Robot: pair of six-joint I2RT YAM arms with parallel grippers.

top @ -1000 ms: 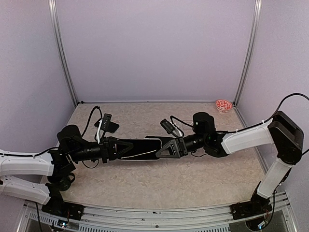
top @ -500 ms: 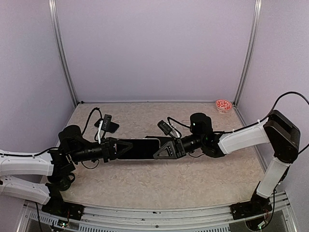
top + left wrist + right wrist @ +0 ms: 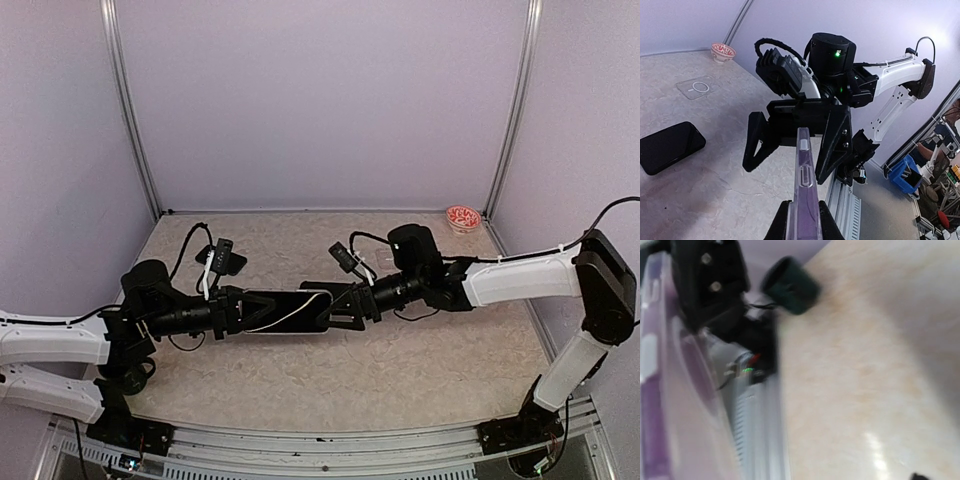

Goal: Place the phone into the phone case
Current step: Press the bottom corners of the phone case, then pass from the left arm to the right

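So, from the top, the right hand [image 3: 332, 304] has rolled at the wrist since half a second ago. Left wrist cam: the left hand [image 3: 805, 222] is pinched tight on the near end of a phone in a translucent purple case [image 3: 804, 180], held edge-up. The right hand's fingers [image 3: 837, 145] stand wide apart either side of the case's far end, holding nothing. Another flat black phone [image 3: 670, 147] lies on the speckled beige desk [image 3: 715, 200], apart from the case, off to one side. Right wrist cam: blur, case edge close. Reads like a regrip; a phone's already in the case.
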